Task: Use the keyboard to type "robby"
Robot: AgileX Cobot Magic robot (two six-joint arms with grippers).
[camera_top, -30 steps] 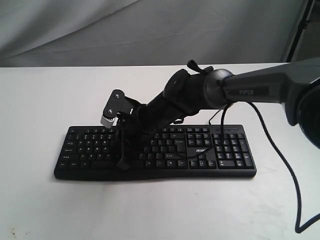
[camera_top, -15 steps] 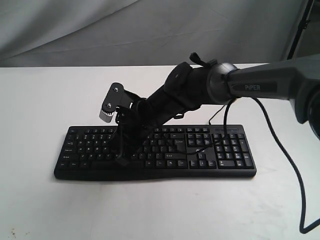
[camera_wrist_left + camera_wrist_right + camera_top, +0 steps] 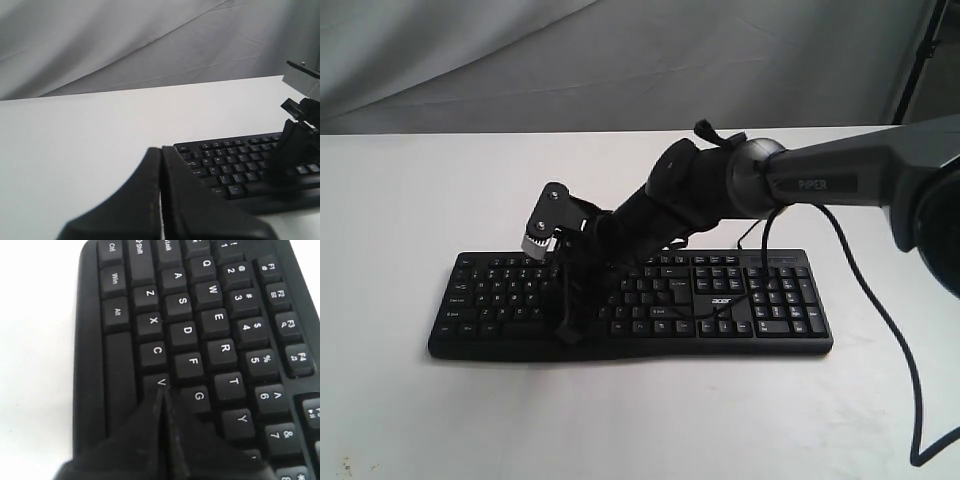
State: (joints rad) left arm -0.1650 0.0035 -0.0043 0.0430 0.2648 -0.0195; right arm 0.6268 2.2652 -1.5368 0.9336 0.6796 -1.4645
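White table (image 3: 400,200) under a grey cloth backdrop (image 3: 620,60), with the keyboard (image 3: 770,300) lying flat across the middle, its long edge toward the exterior camera. The right gripper (image 3: 161,392) reaches across onto the keyboard's left half, fingers pressed together into one point. That point comes down on the bottom letter row just past V (image 3: 160,382) and below G (image 3: 198,396), which is where B should sit. B itself is hidden under the fingers. Whether the key is pushed down or only touched I cannot tell.

The left gripper (image 3: 161,155) is also pinched closed on nothing, over bare table off the keyboard's end.

My read: one of the two b presses is in hand, and which one I cannot say. Next comes a straight lift clear of the keycaps, then either B again or a short shift to Y (image 3: 242,418), without brushing G on the way
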